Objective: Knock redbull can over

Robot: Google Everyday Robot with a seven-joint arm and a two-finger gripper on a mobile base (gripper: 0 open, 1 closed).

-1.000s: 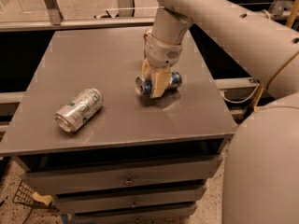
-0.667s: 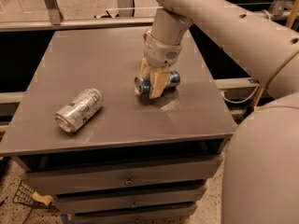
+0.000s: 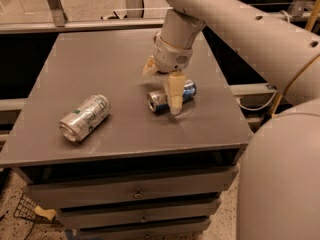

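Grey tabletop [image 3: 100, 59] over a stack of drawers [image 3: 135, 194], and the redbull can [image 3: 159, 99] is down on its side.

The can lies toward 3 o'clock of the table's middle, one end pointing to 8 o'clock and the other to 2 o'clock. The gripper [image 3: 160, 91] hangs right over it from the big pale arm [image 3: 235, 24] reaching in from 1 o'clock. Its fingers are spread wide and pinch nothing. One tan finger [image 3: 174, 95] drops across the front of the can and hides its middle, the other sits up at 11 o'clock of the can, off the metal. Over at 8 o'clock, well apart, a silver-and-green can [image 3: 85, 116] also lies on its side near the front left edge.
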